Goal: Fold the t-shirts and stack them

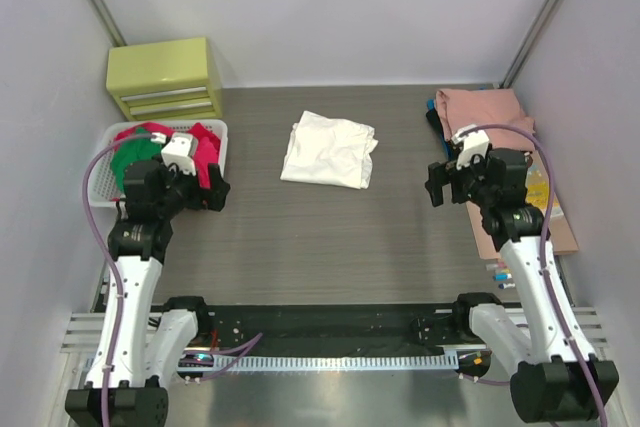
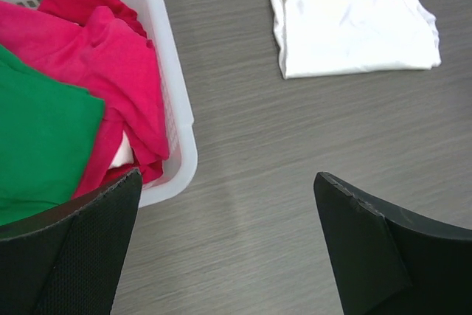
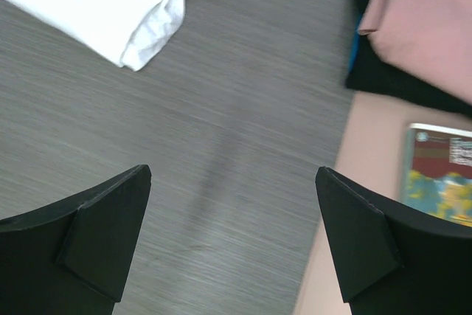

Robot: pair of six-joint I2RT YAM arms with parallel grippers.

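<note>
Grey table (image 1: pixel 330 247): folded white t-shirt (image 1: pixel 328 150) lies centre, between left gripper (image 1: pixel 212 192) and right gripper (image 1: pixel 436 189), both wide open and empty; loose t-shirts (image 2: pixel 103 71) in basket (image 2: pixel 181 119) sit just beside the left, probably its pick.

A grey wood-grain table (image 1: pixel 300 237) is seen, bounded by pale walls. A folded white shirt (image 1: pixel 329 150) is laid on it, just beyond the middle. A white slotted basket (image 1: pixel 215 132) is set at the left edge, and a yellow-green drawer box (image 1: pixel 165 77) is placed in the far left corner. A tan board (image 1: pixel 562 232) is laid along the right edge, with a salmon shirt (image 1: pixel 490 112) stacked at its far end.
</note>
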